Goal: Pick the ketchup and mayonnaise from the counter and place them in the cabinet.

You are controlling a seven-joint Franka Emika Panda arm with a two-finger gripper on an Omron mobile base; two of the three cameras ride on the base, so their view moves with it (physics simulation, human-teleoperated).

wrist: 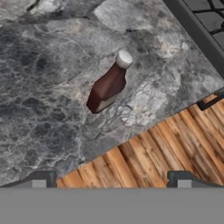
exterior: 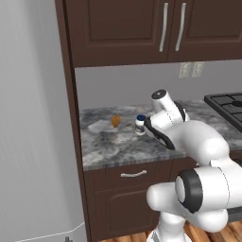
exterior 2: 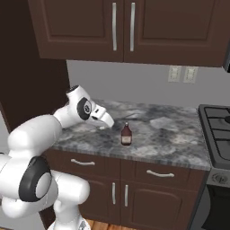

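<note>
My tool [wrist: 111,180] is released, with its two dark fingertips [wrist: 40,179] standing wide apart and nothing between them; it hangs above the front part of the grey speckled granite counter [exterior 2: 175,143]. In the hand view the small dark red-brown ketchup bottle [wrist: 107,85] with narrow neck and pale cap stands upright on the counter, apart from my fingertips, near the front edge, with the wooden floor [wrist: 166,144] visible beyond that edge. In the right base view the ketchup bottle [exterior 2: 126,134] stands just beside my tool, to its right. In the left base view the short white mayonnaise jar [exterior: 140,125] with a dark lid stands on the counter close to my arm, and a small orange object [exterior: 115,121] lies to its left. The black stove [exterior 2: 218,130] is at the right end of the counter.
</note>
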